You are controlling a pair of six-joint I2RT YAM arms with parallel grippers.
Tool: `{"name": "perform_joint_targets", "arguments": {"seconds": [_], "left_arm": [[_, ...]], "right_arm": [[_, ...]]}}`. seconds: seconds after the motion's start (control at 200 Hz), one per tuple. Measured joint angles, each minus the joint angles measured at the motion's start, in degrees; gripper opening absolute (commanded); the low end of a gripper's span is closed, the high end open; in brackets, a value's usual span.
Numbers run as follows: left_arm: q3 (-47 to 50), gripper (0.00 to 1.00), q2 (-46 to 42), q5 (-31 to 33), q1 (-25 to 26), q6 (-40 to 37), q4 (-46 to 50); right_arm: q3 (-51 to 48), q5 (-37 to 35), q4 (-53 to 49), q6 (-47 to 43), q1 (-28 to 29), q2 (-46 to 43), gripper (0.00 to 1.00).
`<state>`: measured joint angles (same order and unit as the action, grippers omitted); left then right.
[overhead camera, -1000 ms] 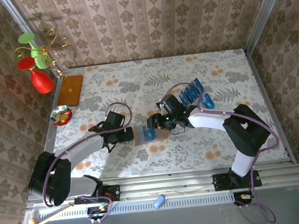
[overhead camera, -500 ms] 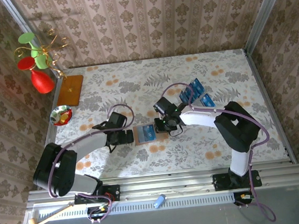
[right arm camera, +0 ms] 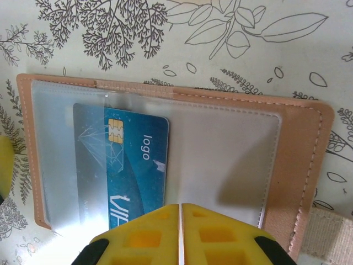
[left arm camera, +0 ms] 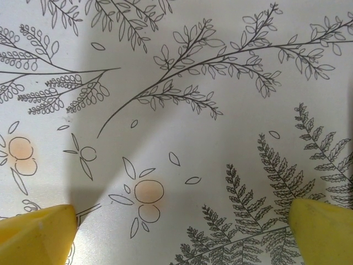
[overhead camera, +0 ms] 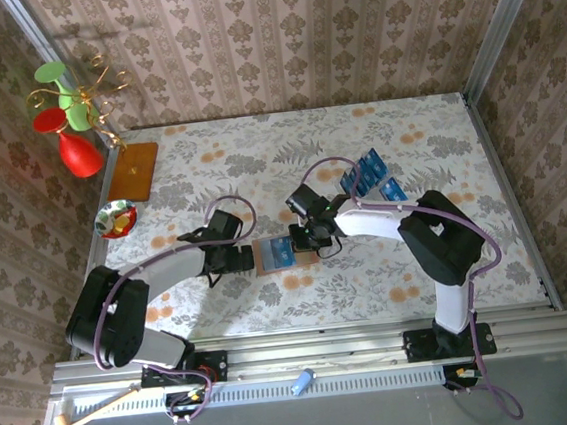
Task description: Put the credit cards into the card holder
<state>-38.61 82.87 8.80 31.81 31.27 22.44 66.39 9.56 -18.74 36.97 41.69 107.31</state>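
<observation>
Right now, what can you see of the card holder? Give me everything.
The card holder lies open and flat on the floral table. It is tan and leather-like, with a stitched border and a pale strap tab at one corner. A clear plastic sleeve covers its pale inside. One blue credit card with a chip looks tucked under the sleeve, on the left in the right wrist view. The shut right gripper hangs at its near edge; contact is unclear.

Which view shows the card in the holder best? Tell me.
Right wrist: the card lies close up in the card holder, chip visible. Top external gives a small blue patch; left wrist faces tablecloth.
</observation>
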Motion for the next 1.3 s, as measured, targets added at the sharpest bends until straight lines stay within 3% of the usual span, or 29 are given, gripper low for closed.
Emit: {"name": "perform_joint_targets", "arguments": {"seconds": [1.3], "left_arm": [[-2.2,1.0,2.9,1.1,2.0,0.0,-1.1]], "right_arm": [[5.7,1.6,0.7,0.9,3.2,5.9,0.1]]}}
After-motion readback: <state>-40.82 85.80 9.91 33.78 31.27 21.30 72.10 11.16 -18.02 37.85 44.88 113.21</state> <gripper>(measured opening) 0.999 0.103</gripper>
